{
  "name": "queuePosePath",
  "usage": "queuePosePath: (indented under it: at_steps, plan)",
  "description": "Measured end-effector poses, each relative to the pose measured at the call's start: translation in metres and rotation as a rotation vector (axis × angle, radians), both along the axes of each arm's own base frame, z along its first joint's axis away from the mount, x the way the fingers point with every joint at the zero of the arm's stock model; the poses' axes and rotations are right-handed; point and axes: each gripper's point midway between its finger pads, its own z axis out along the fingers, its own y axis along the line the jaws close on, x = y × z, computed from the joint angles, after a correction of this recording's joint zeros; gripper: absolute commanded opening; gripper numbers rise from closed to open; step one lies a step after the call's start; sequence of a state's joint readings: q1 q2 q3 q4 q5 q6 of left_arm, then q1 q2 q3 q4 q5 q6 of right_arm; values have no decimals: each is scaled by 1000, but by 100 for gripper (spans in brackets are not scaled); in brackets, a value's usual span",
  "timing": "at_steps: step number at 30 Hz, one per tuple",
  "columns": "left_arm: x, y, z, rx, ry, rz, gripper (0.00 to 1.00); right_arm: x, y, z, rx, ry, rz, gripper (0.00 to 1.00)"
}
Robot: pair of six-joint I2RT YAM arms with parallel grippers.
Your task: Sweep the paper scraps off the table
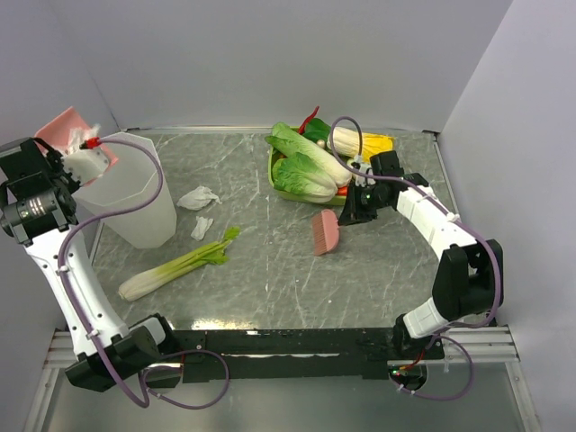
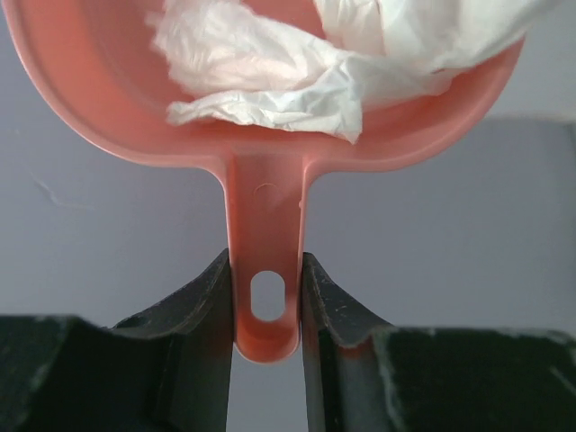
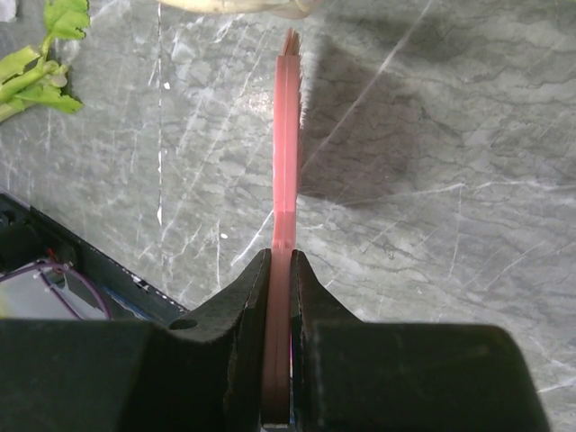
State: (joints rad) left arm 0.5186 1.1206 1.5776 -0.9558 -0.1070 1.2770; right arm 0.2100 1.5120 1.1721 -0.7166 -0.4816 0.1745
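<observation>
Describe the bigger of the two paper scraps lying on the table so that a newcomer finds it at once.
Start at the tall white bin on the left of the table. Just right of it lie two crumpled white scraps: the bigger scrap lies farther from the front edge than the smaller scrap. Unlike the green leek nearby, it is all white.

This is a robotics lab test cell, not a lived-in room. Plain pale panels [image 1: 270, 54] wall in the table [image 1: 270, 270] on three sides. A left arm [image 1: 72, 279] and a right arm [image 1: 432, 220] are bolted to a black rail [image 1: 288, 342] at its front edge, with purple cable [image 1: 162, 178] looping in the open. The props look staged — a leek [image 1: 175, 267], a green tray [image 1: 273, 171] of glossy vegetables and a white bin [image 1: 135, 225].
</observation>
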Motion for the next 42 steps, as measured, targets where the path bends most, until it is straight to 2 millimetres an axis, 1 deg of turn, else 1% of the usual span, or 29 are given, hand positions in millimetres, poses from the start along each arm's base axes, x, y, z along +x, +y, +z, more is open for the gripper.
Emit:
queuePosePath:
  at_steps: [3, 6, 10, 15, 18, 23, 25, 28, 31, 33, 35, 37, 38, 42]
  plan:
    - [-1, 12, 7, 120, 84, -43, 1, -1, 0, 2, -3, -11, 0, 0]
    - [0, 20, 13, 238, 178, -90, 1, -1, -2, 7, -6, -31, 3, 0]
    - [12, 29, 19, 360, 271, -162, 1, -1, -2, 12, -5, -52, 9, 0]
    - [27, 35, 24, 450, 279, -200, 1, -3, 1, 16, 0, -65, 22, 0]
    - [31, 36, 24, 458, 264, -204, 1, -9, 12, 24, 3, -100, 76, 0]
    - [32, 37, 31, 444, 206, -172, 1, -31, 54, 41, 14, -184, 282, 0]
    - [32, 38, 34, 421, 167, -146, 1, -40, 75, 51, 23, -231, 380, 0]
    - [30, 40, 38, 394, 113, -99, 1, -41, 94, 69, 35, -300, 470, 0]
    - [25, 41, 41, 348, 51, -47, 1, -26, 116, 89, 43, -381, 546, 0]
    - [20, 39, 42, 282, -17, -4, 1, -11, 134, 101, 47, -447, 609, 0]
    - [18, 36, 48, 218, -92, 33, 1, 5, 153, 109, 38, -540, 695, 0]
    - [14, 30, 54, 136, -181, 68, 1, 18, 172, 113, 22, -647, 792, 0]
    - [13, 27, 57, 107, -213, 77, 1, 21, 180, 112, 14, -687, 830, 0]
    - [9, 8, 59, -102, -367, 117, 1, 38, 214, 105, -36, -874, 991, 0]
